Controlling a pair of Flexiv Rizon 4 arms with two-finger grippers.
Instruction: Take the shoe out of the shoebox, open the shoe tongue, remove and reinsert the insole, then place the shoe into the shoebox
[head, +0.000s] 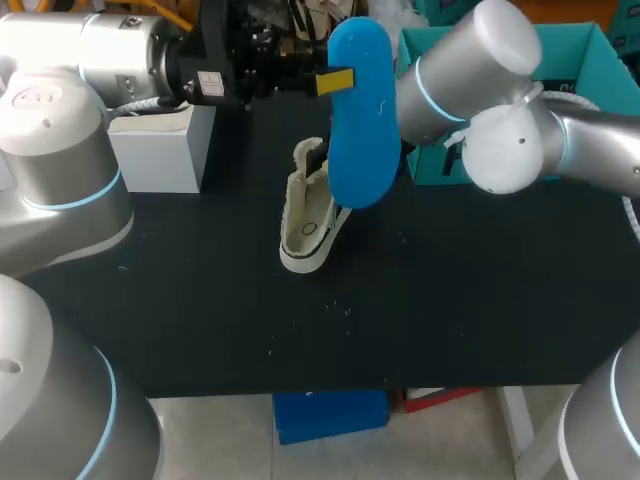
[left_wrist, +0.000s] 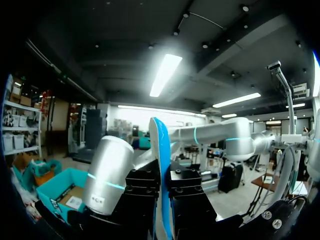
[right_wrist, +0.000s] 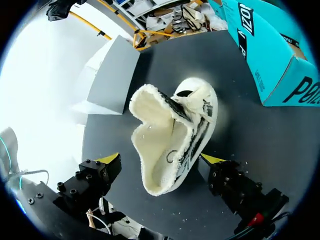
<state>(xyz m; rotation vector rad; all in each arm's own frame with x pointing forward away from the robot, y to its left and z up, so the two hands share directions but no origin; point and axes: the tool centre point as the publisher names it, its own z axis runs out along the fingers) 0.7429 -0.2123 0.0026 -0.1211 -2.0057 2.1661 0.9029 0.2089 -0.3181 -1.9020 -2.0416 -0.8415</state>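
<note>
My left gripper (head: 335, 82) is raised above the table and shut on a blue insole (head: 360, 110), which hangs upright. In the left wrist view the insole (left_wrist: 162, 165) is edge-on between the black fingers. Below it a cream knit shoe (head: 312, 215) rests on the black table (head: 200, 290), its mouth spread wide. In the right wrist view my right gripper (right_wrist: 161, 159) is open above the shoe (right_wrist: 172, 137), one yellow tip on each side and neither gripping it. The head view hides the right gripper behind the insole and the right arm (head: 470, 80).
A teal shoebox (head: 570, 60) stands open at the table's back right, also in the right wrist view (right_wrist: 270, 55). A white box (head: 160, 145) stands at the back left, beside the shoe. Small white crumbs dot the table in front of the shoe.
</note>
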